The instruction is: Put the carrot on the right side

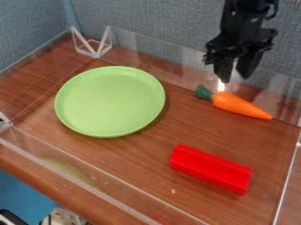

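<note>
The black end effector (233, 69), its jaws partly apart and empty, hovers just above the stem end of the small orange toy carrot (241, 105) lying on the wooden desk (141, 149), so the grasp is still to come

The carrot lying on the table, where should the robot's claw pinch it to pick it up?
Best guess: pinch the carrot across its thick orange part near the green cap, coming straight down from above. It lies flat on the table, so its long sides are free to squeeze, while the thin tip could slip out. The gripper hangs above the green end.
</note>
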Controlling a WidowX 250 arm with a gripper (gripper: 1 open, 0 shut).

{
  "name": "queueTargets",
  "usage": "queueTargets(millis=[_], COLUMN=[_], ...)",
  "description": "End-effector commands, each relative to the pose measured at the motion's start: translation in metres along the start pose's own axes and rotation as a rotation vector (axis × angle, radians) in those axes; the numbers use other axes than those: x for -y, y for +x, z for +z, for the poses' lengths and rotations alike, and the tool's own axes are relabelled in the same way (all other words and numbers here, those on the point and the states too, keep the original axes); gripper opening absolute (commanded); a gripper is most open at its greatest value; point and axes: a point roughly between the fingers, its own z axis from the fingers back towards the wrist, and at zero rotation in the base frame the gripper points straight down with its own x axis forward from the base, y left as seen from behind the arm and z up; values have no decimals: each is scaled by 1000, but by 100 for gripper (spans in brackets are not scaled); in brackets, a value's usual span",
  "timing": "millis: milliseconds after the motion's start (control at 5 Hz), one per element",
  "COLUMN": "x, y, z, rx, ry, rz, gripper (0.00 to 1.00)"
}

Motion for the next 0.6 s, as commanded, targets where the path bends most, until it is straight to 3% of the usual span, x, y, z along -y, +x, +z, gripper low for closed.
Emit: queueTargets(millis=[0,400], x=[8,6], y=[17,34], z=[32,37], rx=[37,46], ry=[-40,7], rz=[37,94], gripper=[100,100])
